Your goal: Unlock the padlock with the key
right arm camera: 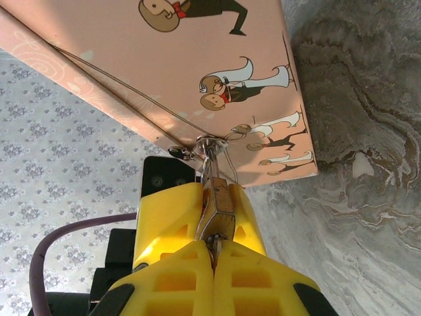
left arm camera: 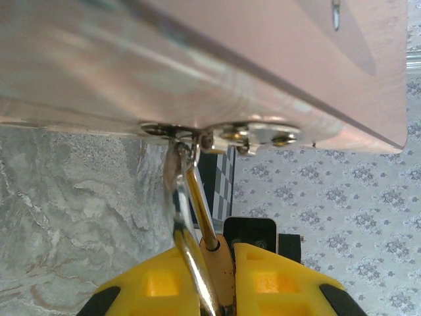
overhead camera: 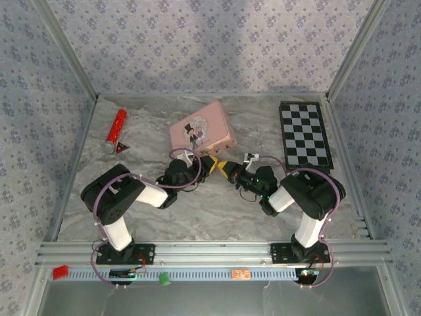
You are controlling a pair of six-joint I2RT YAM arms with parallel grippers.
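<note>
The left claw (left arm camera: 220,266) gripped the padlock (right arm camera: 221,199) between its yellow fingers; the lock hung from the latch (left arm camera: 227,133) on the edge of the pink tin (overhead camera: 200,131); the right claw (right arm camera: 213,253) was pinched tight, its tips touching the lock's free end.

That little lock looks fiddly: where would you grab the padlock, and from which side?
I'd grip the padlock by its brass body, across the flat sides, coming from the side opposite the pink tin: its shackle hooks into the tin's clasp, leaving only the body free.
</note>
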